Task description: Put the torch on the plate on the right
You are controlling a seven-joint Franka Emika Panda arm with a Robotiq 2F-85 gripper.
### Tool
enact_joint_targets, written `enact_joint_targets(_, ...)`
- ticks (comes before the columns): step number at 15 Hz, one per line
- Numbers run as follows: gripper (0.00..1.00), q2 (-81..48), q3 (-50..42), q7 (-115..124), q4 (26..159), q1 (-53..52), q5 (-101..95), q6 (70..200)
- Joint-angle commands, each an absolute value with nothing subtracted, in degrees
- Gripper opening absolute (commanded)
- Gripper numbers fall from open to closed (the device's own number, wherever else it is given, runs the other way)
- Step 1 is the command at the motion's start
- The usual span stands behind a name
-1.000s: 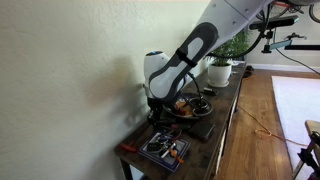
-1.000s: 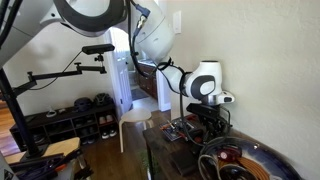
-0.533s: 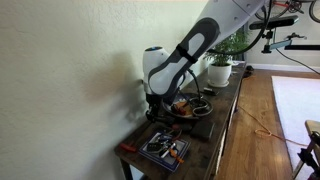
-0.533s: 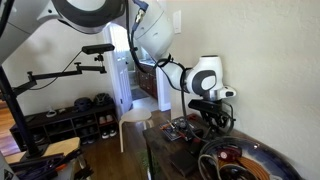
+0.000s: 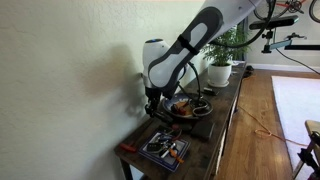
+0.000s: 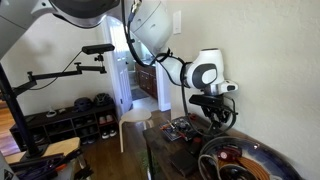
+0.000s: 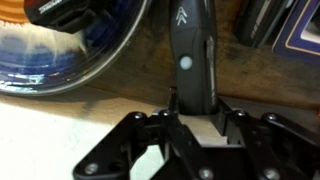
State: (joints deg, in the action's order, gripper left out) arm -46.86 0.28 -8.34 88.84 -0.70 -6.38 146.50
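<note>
The claw (image 7: 197, 118) is clamped on the tail of the slim black plastic torch (image 7: 190, 55). The torch's grey button faces the wrist camera and its body points out ahead of the fingers, a hold that should let it be laid down flat. It hangs over the bare strip of the narrow brown wooden desk (image 5: 216, 122), between the round, dark blue shallow plate (image 7: 95, 68) and the square dark tray of orange-handled tools (image 5: 165, 149). By my reading it is not yet over the plate.

The tray sits at the desk's near end, the plate about mid-length, and white-potted green plants (image 5: 220, 68) at the far end. The desk's long back edge meets a plain cream wall (image 5: 70, 80), and wood floor (image 5: 262, 120) runs along its front edge.
</note>
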Motion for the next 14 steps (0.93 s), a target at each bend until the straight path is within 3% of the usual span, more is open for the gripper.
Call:
enact_joint_targets(1, 0.10, -44.4, 0.4, -9.0, 92.2, -0.2, -6.7, 147.1)
enact_joint_targets(14, 0.09, -50.1, 1.4, -9.7, 89.0, 0.7, -6.1, 149.4)
